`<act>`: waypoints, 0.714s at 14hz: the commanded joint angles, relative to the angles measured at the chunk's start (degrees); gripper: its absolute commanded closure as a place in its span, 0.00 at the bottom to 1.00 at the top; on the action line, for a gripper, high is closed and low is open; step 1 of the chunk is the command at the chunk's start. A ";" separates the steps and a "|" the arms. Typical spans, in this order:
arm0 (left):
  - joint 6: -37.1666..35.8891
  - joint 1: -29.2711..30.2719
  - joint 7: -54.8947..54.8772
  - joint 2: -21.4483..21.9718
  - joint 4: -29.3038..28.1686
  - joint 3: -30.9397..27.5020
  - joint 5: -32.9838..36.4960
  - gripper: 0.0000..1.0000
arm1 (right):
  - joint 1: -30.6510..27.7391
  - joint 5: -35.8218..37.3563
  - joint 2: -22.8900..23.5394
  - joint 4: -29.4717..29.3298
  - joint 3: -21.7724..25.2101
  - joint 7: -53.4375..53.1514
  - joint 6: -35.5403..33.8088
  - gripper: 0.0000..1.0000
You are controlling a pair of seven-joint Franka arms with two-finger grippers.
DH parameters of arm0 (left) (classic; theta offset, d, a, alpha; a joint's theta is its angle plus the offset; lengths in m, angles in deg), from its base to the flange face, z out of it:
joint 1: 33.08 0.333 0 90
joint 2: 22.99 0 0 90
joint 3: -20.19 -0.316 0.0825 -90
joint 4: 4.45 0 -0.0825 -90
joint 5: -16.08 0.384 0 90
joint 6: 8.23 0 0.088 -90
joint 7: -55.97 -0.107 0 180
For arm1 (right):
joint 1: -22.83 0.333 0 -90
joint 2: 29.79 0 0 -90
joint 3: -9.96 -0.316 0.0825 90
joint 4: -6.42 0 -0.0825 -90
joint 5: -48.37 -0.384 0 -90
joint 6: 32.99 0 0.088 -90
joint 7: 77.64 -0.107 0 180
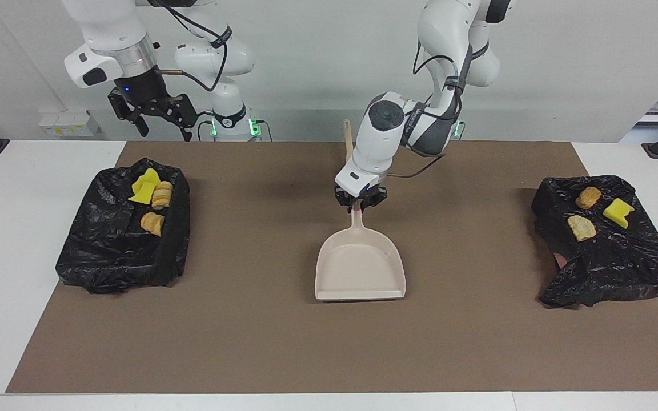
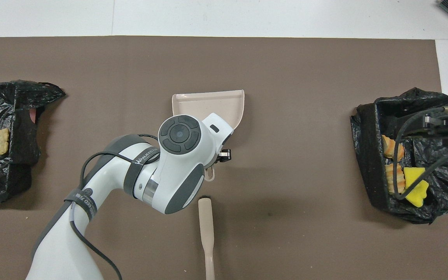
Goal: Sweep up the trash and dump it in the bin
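Facing view, centre frame: left gripper [image 1: 360, 205] clamps the smooth beige dustpan [image 1: 360, 268] by its slim handle, flat scoop on the brown mat [image 1: 283, 342]. Right gripper [image 1: 157, 114], upper left, hangs spread wide above a crinkled black bag-lined bin [image 1: 123, 251]. Trash: yellow foam wedges [image 1: 144, 186] and bready lumps [image 1: 152, 222] there, more on the bag [image 1: 614, 262] at right.

I work in a robotics lab, not a home. My two white arms [image 1: 135, 34] are bolted at the far edge of a white table [image 1: 20, 240], green status lights glowing at their bases [image 1: 252, 123] and black cables looping along them. A plain brown mat [image 1: 283, 342] covers the worktop as a staged test surface. The wall [image 1: 306, 57] at the far end is bare and pale, with a white socket box [image 1: 66, 123] low along it.
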 commanded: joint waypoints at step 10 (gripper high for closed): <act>-2.72 7.75 3.93 3.83 3.45 -1.84 -0.09 0.00 | -0.34 -1.15 0.20 -0.74 0.32 1.17 -0.96 0.00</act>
